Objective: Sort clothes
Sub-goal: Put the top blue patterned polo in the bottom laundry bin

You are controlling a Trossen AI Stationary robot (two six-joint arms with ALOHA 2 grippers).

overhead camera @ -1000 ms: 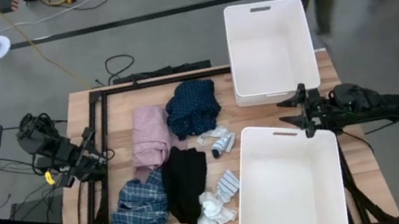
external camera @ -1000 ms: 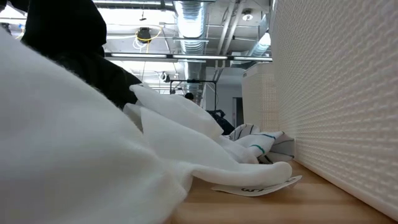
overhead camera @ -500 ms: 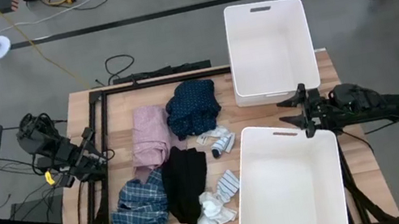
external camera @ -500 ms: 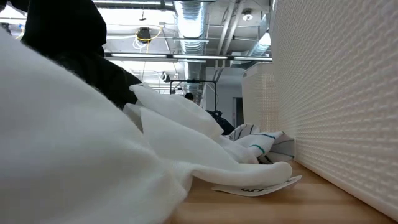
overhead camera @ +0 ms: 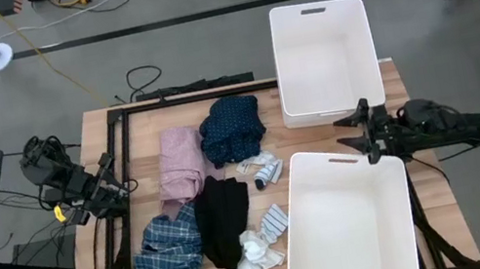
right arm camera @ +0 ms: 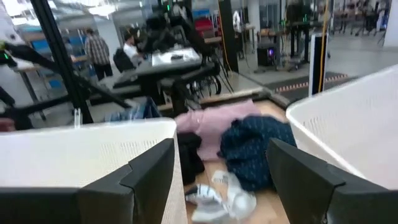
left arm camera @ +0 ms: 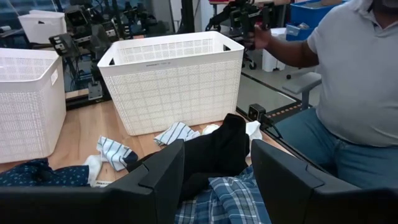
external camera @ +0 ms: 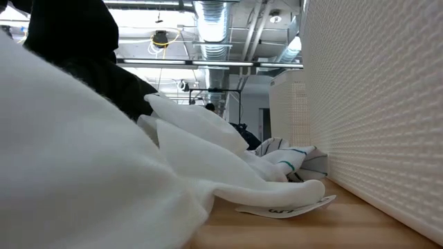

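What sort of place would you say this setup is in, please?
Most likely a robotics lab or workshop, not a home. The wooden table stands on bare grey concrete with loose cables, exposed silver ceiling ducts run overhead, and more desks with dark equipment fill the room behind, where people sit working.

A wooden table carries two white bins and a heap of clothes

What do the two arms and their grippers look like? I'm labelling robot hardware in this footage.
Both arms are dark, near-black, jointed builds with black cables along them. The left gripper has a small yellow marking close behind it. The right gripper ends in two dark pointed fingers. In each wrist view the fingers are broad, flat, matte black plates with angular edges.
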